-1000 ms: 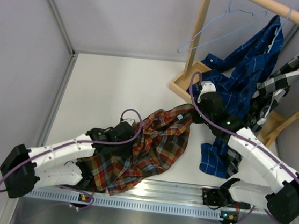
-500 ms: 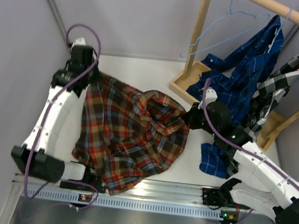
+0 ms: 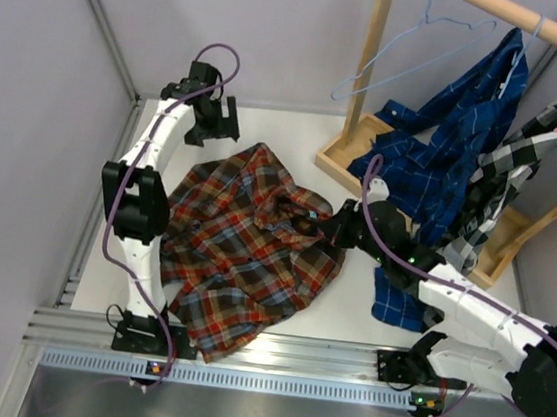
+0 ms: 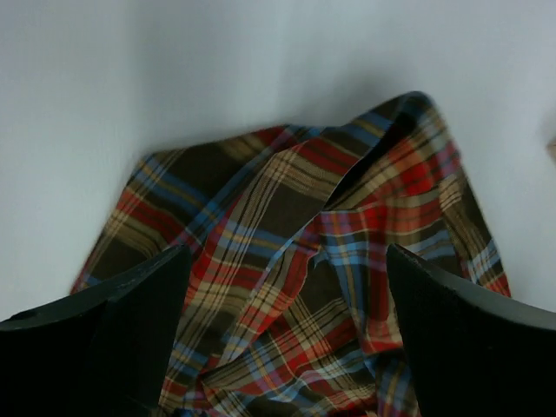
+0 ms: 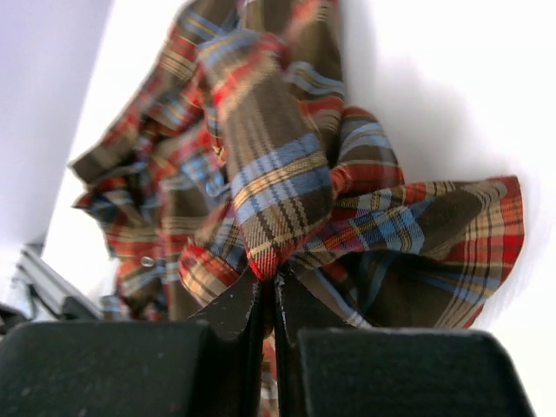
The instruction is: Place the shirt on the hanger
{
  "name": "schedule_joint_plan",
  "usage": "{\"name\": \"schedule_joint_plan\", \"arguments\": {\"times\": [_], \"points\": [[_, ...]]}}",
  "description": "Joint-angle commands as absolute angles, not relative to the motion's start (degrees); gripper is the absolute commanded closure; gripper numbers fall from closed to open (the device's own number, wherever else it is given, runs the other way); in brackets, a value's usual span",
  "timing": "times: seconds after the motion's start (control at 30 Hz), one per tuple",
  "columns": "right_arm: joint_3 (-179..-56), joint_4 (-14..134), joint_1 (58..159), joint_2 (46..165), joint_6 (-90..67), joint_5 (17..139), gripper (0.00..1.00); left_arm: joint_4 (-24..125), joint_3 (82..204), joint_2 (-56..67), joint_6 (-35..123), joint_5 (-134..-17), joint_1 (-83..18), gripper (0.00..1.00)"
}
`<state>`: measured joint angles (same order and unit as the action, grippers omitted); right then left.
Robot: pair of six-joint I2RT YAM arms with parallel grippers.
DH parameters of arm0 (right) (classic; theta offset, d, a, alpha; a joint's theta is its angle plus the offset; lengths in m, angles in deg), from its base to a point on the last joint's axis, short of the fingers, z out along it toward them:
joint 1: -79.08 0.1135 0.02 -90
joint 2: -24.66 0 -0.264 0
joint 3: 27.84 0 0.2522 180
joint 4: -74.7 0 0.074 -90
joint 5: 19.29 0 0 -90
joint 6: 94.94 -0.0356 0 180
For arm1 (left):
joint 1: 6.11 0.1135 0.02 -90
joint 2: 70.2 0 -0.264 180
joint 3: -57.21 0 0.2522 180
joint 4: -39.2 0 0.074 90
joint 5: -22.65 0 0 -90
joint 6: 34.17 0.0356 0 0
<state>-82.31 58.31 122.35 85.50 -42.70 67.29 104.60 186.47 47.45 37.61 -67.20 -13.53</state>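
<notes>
- Your left gripper (image 3: 215, 121) hangs wide open above the plaid shirt (image 3: 243, 255) spread on the table (image 3: 266, 137); take a shoulder seam.
- Your right gripper (image 3: 334, 230) pinches a fold beside its collar; the light-blue wire hanger (image 3: 416, 58) hangs well apart.

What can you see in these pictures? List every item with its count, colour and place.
plaid shirt: one, red, orange and brown, crumpled on the table
wire hanger: one, light blue, hanging bare from the rack's rail
check shirt: one, dark blue, draped over the rack
second check shirt: one, black and white, hanging at the rack's right end
rack: one, wooden, far right corner
table: one, white
left gripper: one, black, open, above the plaid shirt's far edge
right gripper: one, black, shut on a fold of the plaid shirt
</notes>
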Motion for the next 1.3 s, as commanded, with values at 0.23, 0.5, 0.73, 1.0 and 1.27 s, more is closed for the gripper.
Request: {"name": "schedule_joint_plan", "arguments": {"times": [0.23, 0.5, 0.73, 1.0, 1.27], "points": [[-85.99, 61.03, 121.27, 91.72, -42.83, 65.08, 1.00, 78.14, 149.41, 11.15, 36.23, -72.30, -35.55, 0.02], [-87.83, 57.96, 119.34, 88.73, -40.45, 69.12, 1.00, 47.19, 120.20, 3.89, 39.56, -74.83, -35.38, 0.12], [-89.15, 55.67, 119.16, 86.36, -38.52, 71.84, 1.00, 44.53, 122.29, 14.70, 44.05, -82.54, -34.68, 0.27], [-90.21, 54.70, 119.07, 86.10, -37.11, 73.88, 1.00, 43.91, 124.84, 20.95, 41.94, -82.29, -32.74, 0.55], [-89.68, 54.44, 117.49, 87.85, -36.15, 72.82, 1.00, 44.34, 122.82, 14.54, 42.47, -80.62, -32.74, 1.00]]}}
